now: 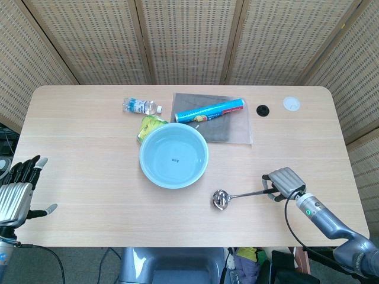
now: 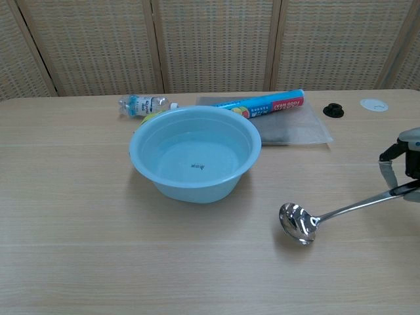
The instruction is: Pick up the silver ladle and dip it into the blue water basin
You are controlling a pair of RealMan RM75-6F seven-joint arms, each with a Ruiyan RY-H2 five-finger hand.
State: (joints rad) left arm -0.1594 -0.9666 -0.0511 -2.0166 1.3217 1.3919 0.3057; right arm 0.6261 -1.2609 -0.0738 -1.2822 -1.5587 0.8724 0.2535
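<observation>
Gripping the handle end of the silver ladle, the right hand sits near the desk's front right edge, fingers curled around the handle. The ladle's bowl lies just right of and in front of the blue water basin, apart from it. The basin stands mid-desk. Behind it lie a plastic bottle, a yellow-green packet touching the basin's rim, and a blue roll on a grey mat. The left hand hangs off the desk's left edge, fingers spread, holding nothing.
</observation>
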